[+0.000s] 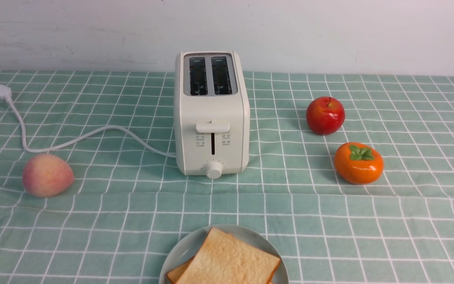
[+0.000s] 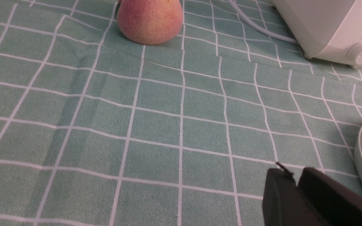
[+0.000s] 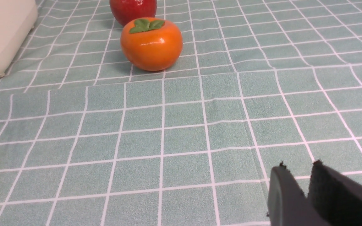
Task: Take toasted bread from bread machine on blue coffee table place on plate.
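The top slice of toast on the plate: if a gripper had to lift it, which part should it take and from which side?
My judgement: pinch the far corner of the top slice of toast, coming down from above on the toaster side. That corner overhangs the slice beneath and sits above the plate floor, leaving room for a lower finger. The near edge runs out of the front view.

Two toasted bread (image 1: 227, 258) slices lie stacked on the plate (image 1: 183, 246); bread machine (image 1: 211, 114) slots empty.

You can read no words, brand or numbers here. The bread machine (image 1: 211, 114) has small printed icons with tiny captions on its front, beside the lever slot, but they are too small to make out.
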Action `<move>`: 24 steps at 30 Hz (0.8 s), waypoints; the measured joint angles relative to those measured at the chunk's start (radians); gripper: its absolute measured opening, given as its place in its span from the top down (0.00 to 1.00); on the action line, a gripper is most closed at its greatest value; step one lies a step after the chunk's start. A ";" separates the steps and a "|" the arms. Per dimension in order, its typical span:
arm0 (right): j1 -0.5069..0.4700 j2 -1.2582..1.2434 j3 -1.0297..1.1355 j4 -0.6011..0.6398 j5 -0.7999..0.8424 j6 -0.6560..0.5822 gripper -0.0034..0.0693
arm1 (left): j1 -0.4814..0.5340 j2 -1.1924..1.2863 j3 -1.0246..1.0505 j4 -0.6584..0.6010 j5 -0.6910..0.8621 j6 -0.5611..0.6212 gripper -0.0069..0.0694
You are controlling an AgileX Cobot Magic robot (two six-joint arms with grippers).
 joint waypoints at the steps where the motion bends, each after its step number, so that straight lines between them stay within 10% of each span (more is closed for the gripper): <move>1: 0.000 0.000 0.000 0.000 0.000 0.000 0.77 | 0.000 0.000 0.000 0.000 0.000 0.000 0.80; 24: 0.000 0.000 0.000 0.000 0.000 0.003 0.73 | 0.000 0.000 0.000 0.000 0.000 0.000 0.77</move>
